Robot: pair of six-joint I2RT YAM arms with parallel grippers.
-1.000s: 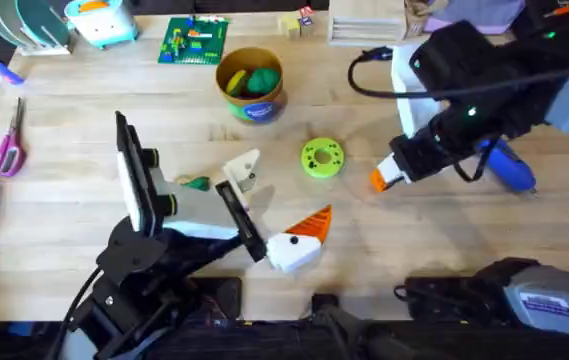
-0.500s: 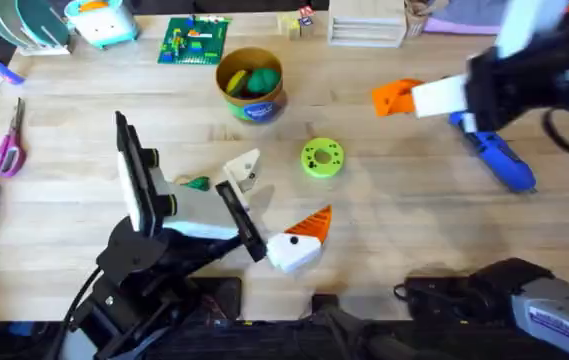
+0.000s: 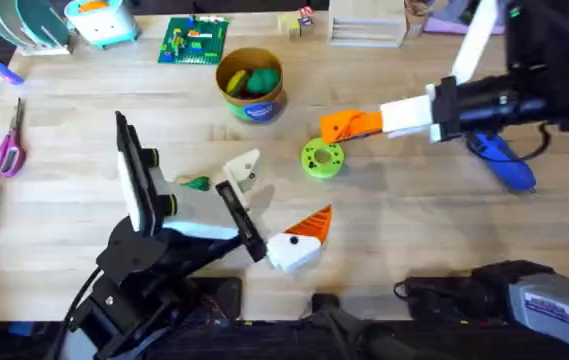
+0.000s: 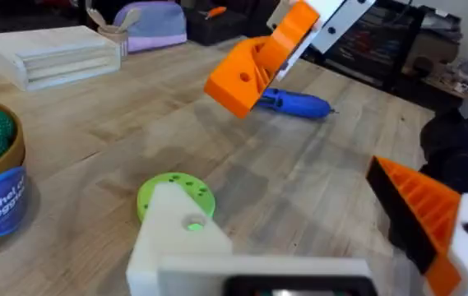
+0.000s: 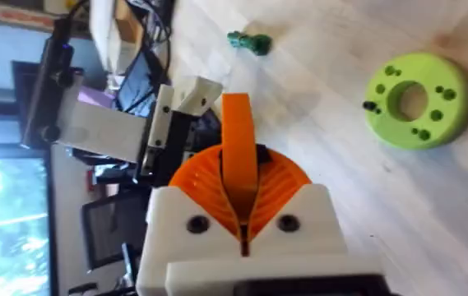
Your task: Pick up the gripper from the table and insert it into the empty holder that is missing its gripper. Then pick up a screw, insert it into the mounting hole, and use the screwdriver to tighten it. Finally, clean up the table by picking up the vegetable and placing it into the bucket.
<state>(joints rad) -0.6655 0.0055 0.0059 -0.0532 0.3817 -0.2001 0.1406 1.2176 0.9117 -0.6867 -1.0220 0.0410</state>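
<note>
My right gripper (image 3: 349, 125) hangs above the table just right of the bucket (image 3: 251, 85), its orange pads shut on the small orange gripper (image 5: 235, 152). That held gripper (image 4: 254, 62) also floats in the left wrist view. My left gripper (image 3: 276, 203) lies open near the table's middle. One of its fingers is the bare off-white holder (image 3: 247, 168) (image 4: 176, 242) (image 5: 186, 97); the other carries an orange ribbed pad (image 3: 314, 222). The blue screwdriver (image 3: 504, 165) (image 4: 295, 103) lies at the right. The dark-green vegetable (image 3: 196, 183) (image 5: 250, 41) lies left of the holder.
A lime-green holed disc (image 3: 322, 158) (image 5: 419, 99) with a small dark screw in it lies between the two grippers. The bucket holds green and yellow toys. Scissors (image 3: 6, 150) lie far left; a building-brick plate (image 3: 194, 40) and wooden blocks (image 3: 366, 30) line the back edge.
My right gripper rose from low over the table at the right, then swung left to hover to the right of the disc, still holding the orange piece. The left arm has not moved.
</note>
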